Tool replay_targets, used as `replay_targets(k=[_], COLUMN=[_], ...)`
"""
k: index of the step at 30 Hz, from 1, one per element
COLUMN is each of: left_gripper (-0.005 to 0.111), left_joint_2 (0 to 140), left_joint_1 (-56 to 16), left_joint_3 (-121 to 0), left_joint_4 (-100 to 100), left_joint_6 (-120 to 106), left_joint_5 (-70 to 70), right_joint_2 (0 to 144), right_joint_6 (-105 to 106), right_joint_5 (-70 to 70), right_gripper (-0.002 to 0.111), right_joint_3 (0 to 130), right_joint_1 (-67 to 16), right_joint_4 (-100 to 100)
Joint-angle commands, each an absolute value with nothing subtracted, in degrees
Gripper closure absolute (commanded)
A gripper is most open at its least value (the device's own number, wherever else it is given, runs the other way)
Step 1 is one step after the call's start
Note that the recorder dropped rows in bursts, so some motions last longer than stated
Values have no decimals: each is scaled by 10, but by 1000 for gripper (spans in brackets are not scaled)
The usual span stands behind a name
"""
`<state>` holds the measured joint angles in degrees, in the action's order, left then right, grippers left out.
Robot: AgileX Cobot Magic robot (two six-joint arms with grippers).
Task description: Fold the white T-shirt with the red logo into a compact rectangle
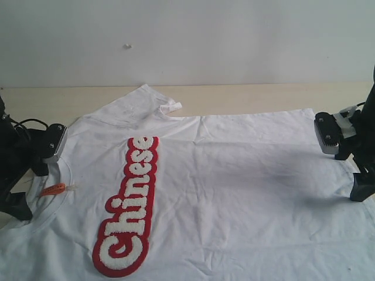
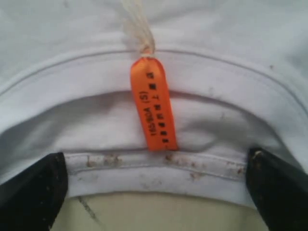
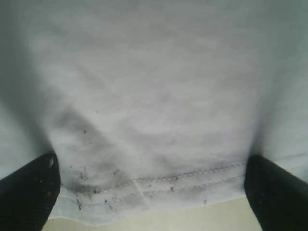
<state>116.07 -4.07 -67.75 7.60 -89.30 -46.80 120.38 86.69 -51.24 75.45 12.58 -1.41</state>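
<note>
Spread wide, the left claw (image 2: 154,185) frames the collar (image 2: 192,77) and the right claw (image 3: 151,192) the hem (image 3: 183,180) of the white T-shirt (image 1: 234,175), flat on the desk (image 1: 263,93). A clean fold likely needs both to pinch squarely and lift evenly. The shirt's long axis runs side to side, collar toward the left claw; the red logo (image 1: 130,205) lies crosswise.

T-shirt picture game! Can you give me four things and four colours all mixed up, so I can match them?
Things:
1. T-shirt
2. logo outline
3. neck tag
4. table

Colours:
A. orange
B. beige
C. white
D. red

Pairs: 1-C, 2-D, 3-A, 4-B
</note>
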Motion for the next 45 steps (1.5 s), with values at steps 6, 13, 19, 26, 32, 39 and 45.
replay_targets(k=[6,13,19,26,32,39,45], left_gripper=[10,10,10,10,10,10,10], left_joint_2=[1175,1175,1175,1175,1175,1175,1175], left_joint_1=[-39,-39,-39,-39,-39,-39,-39], left_joint_3=[-673,-673,-673,-673,-673,-673,-673], left_joint_4=[66,63,34,34,34,34,34], left_joint_6=[-897,-897,-897,-895,-895,-895,-895], left_joint_5=[-455,-455,-453,-452,-444,-444,-444], right_joint_2=[1212,1212,1212,1214,1214,1221,1237], right_joint_6=[872,872,867,873,875,904,904], right_joint_5=[-505,-497,-497,-475,-479,-481,-508], right_gripper=[3,3,3,3,3,7,35], right_joint_3=[753,753,753,753,753,753,753], right_joint_1=[128,128,128,128,128,128,128], right_joint_4=[-14,-15,-37,-78,-59,-70,-25])
